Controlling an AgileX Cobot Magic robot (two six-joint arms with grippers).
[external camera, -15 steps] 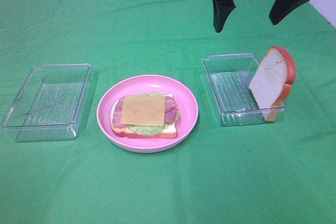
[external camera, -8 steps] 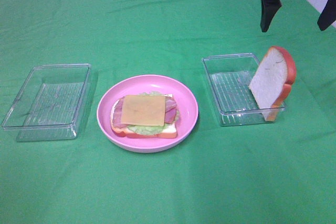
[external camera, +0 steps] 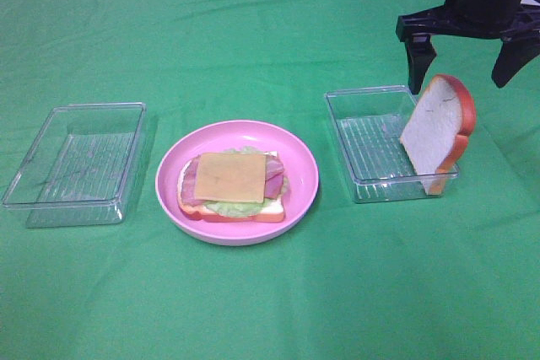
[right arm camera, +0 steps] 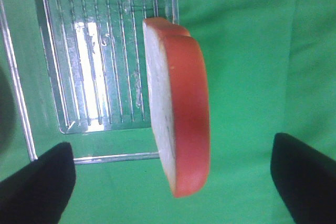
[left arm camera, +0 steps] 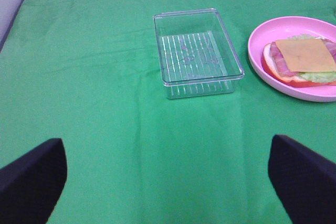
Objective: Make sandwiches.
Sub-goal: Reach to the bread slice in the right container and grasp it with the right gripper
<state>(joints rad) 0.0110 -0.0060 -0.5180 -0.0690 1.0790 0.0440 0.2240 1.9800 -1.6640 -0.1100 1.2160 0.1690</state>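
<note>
Surface under my arms: a table covered in green cloth [external camera: 270, 309], lightly creased. Lying on it, as I see them:

1. Left clear tray [external camera: 76, 162], rectangular, ribbed floor, on my left side.
2. Round pink plate [external camera: 237, 181], between the two trays, near the left one but apart from it.
3. Right clear tray [external camera: 388, 142], ribbed floor, on my right side.
4. Bread slice [external camera: 439, 132], standing on edge, propped inside the right tray against its right wall, its lower edge apparently on the tray's floor.

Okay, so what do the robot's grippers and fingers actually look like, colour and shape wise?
The right gripper is all black: a wide crossbar under a dark cylindrical wrist, with two tapering fingers. In the wrist views, both the left gripper and the right have matte black, finely textured, rounded finger pads. No markings are visible.
</note>
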